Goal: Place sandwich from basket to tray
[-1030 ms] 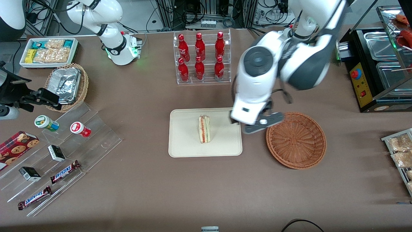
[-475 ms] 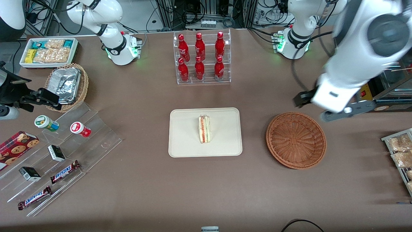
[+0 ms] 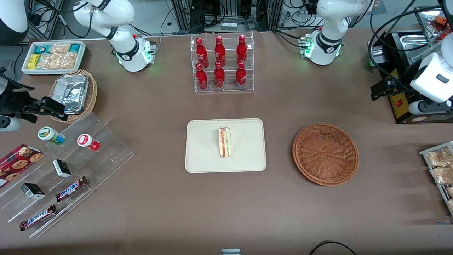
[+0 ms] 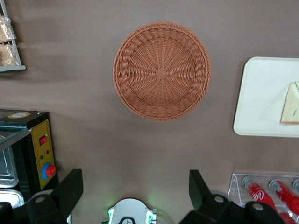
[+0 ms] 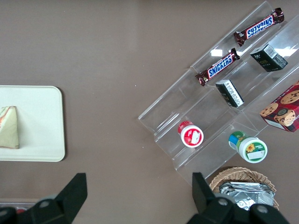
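Note:
The sandwich (image 3: pixel 224 141) stands on its edge near the middle of the cream tray (image 3: pixel 205 148), its red and green filling facing up. It also shows on the tray (image 4: pixel 261 93) as a pale wedge, the sandwich (image 4: pixel 290 105). The reddish-brown basket (image 3: pixel 325 154) beside the tray holds nothing, as the basket (image 4: pixel 161 70) also shows in the left wrist view. My gripper (image 3: pixel 403 98) hangs high, toward the working arm's end of the table, in front of the black warmer. This gripper (image 4: pixel 134 186) is open with nothing between its fingers.
A clear rack of red bottles (image 3: pixel 222 63) stands farther from the camera than the tray. The black food warmer (image 3: pixel 407 71) and a rack of snack packets (image 3: pixel 439 166) lie at the working arm's end. An acrylic stand with candy bars (image 3: pixel 70 166) and a tan foil basket (image 3: pixel 72 94) lie toward the parked arm's end.
My gripper has swung from between the tray and the basket, over the basket, out to the working arm's end of the table. The sandwich has stayed on the tray.

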{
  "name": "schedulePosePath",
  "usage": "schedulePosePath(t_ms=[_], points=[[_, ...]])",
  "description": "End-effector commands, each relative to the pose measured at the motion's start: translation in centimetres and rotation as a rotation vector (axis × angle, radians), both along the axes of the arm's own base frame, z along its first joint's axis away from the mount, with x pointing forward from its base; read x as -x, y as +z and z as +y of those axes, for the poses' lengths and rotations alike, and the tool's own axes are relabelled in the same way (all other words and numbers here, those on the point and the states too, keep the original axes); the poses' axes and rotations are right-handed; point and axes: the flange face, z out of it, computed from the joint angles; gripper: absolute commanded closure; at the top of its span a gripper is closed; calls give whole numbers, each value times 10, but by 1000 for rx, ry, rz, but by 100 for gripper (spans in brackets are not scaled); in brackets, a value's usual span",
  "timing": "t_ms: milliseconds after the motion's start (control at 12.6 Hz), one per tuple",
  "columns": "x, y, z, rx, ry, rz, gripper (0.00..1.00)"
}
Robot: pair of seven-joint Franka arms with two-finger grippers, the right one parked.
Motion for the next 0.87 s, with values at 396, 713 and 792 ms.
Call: schedulePosePath(t_ms=[396, 713, 792], points=[[25, 13, 39, 38, 6, -9, 0], [22, 13, 42, 39, 5, -19, 0], [20, 13, 41, 45, 4, -22, 0]])
